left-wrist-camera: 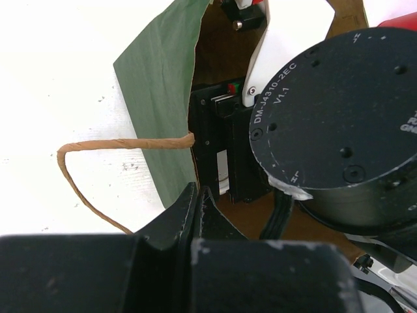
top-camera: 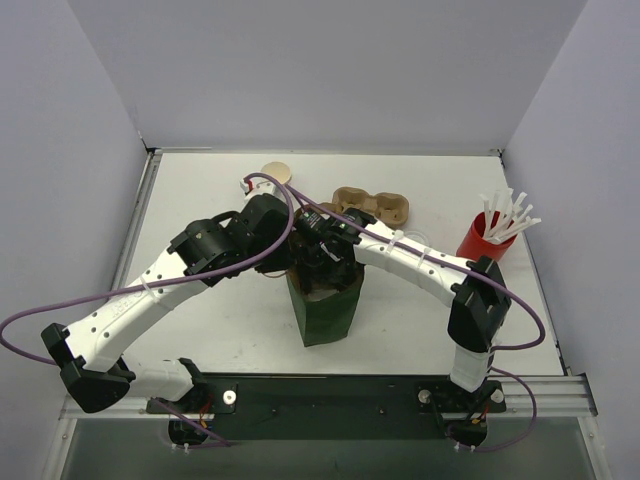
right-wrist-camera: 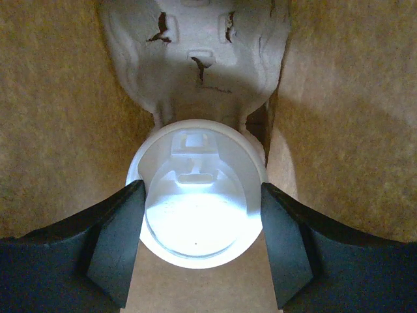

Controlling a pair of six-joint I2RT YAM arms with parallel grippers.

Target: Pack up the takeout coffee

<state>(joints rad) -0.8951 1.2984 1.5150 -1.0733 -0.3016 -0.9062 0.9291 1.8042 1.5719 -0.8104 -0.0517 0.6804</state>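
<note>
Overhead view; wrist close-ups at bag [top-camera: 325, 310]

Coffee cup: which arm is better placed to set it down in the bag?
Right. The right gripper has the lidded cup between its fingers, down inside the green bag; the left gripper is pinching the bag's rim.

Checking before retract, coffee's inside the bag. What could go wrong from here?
1. The right gripper fingers sit tight beside the takeout coffee lid. Withdrawing could snag and tip it.
2. The right wrist fills the green bag mouth, and the left gripper pinches just one rim. Pulling out may topple the bag.
</note>
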